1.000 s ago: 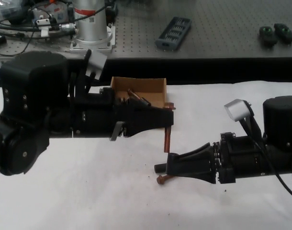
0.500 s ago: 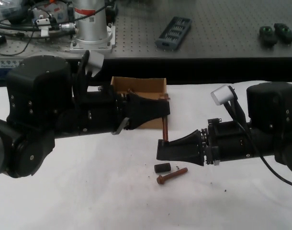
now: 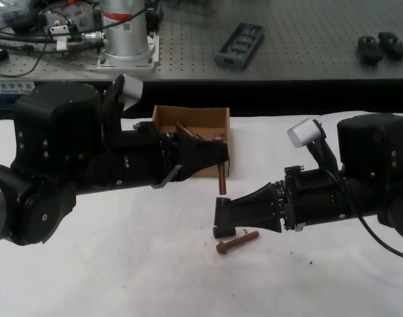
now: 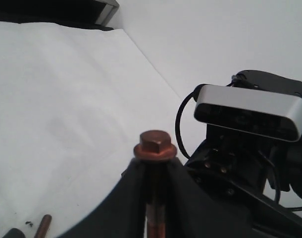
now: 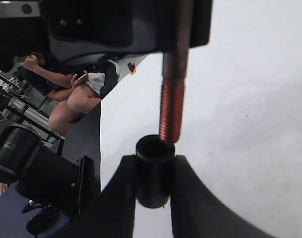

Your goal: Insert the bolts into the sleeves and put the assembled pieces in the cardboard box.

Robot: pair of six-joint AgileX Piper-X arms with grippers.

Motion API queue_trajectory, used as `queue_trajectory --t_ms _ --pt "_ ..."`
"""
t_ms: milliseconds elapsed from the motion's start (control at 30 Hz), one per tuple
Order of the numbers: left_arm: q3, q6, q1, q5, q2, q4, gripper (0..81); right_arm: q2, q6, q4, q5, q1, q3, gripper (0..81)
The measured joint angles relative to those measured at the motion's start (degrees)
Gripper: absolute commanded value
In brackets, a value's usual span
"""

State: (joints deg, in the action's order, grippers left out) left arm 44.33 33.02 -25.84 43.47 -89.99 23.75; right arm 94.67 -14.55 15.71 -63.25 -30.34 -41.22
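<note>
Bolt at sleeve mouth (hex-headed)

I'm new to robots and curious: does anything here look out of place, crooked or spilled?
Nothing looks wrong. One spare bolt lies loose on the white cloth outside the cardboard box, probably just waiting its turn. The held bolt hangs upright just above its sleeve.

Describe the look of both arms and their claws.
The left arm and right arm are matt black with small screws on their housings. The left claw and right claw have black tapering fingers. A silver-grey camera tops each wrist; a black cable runs along the right arm.
</note>
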Motion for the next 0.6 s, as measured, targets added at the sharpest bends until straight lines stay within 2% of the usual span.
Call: queue_trajectory --t_ms 200,600 --pt "0.0 0.02 0.0 2.52 0.0 -0.39 0.6 0.0 0.0 0.0 -0.2 -1.94 0.0 2.4" --pt "0.0 0.02 0.0 4.72 0.0 -0.84 0.6 0.0 0.23 0.0 -0.04 -2.02 0.0 2.4"
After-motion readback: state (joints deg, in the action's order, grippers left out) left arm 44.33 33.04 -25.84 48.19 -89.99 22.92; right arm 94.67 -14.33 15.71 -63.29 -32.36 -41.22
